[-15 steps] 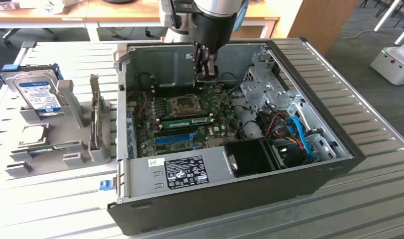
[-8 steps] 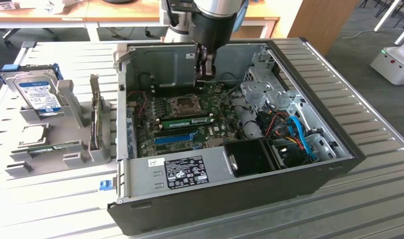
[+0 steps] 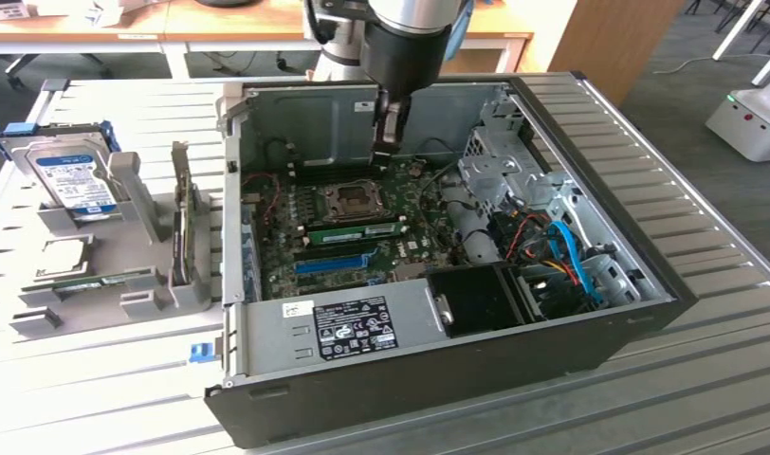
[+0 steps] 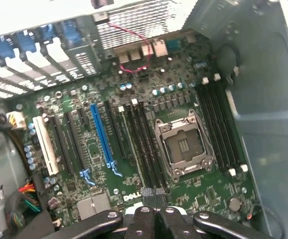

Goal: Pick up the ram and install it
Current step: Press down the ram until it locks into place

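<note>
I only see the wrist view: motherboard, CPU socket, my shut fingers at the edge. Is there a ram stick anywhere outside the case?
Observer: Yes. What looks like a green ram stick lies in a grey holder on the table, at the exterior view's left of the computer case.
Operator: Anything else in that holder?
Observer: A blue-labelled hard drive stands upright at its far end.
Operator: Where is my gripper in the case?
Observer: The gripper hangs inside the open case, over the right part of the motherboard, to the right of the CPU socket.
</note>
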`<state>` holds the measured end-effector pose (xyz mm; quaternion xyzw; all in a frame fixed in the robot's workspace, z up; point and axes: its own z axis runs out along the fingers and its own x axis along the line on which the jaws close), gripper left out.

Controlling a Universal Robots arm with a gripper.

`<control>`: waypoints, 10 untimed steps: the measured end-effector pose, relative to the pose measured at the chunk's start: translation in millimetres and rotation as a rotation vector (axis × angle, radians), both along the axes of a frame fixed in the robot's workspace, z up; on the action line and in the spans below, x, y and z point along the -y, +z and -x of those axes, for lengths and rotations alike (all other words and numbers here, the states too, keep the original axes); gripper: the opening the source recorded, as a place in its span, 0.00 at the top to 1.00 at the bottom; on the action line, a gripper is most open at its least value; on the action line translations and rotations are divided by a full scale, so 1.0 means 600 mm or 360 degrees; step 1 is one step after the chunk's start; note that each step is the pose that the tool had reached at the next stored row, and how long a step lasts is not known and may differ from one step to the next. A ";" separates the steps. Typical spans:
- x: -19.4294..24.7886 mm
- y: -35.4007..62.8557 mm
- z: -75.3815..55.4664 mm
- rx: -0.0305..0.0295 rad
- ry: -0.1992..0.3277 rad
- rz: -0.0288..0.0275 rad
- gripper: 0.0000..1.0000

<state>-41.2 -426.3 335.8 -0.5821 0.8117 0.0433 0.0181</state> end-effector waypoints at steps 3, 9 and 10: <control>0.0000 0.000 0.000 -0.00001 -0.0105 0.00000 0.89; 0.0000 -0.001 0.000 -0.00001 -0.0260 0.00000 0.89; 0.0000 -0.001 0.000 -0.00001 -0.0288 0.00000 0.89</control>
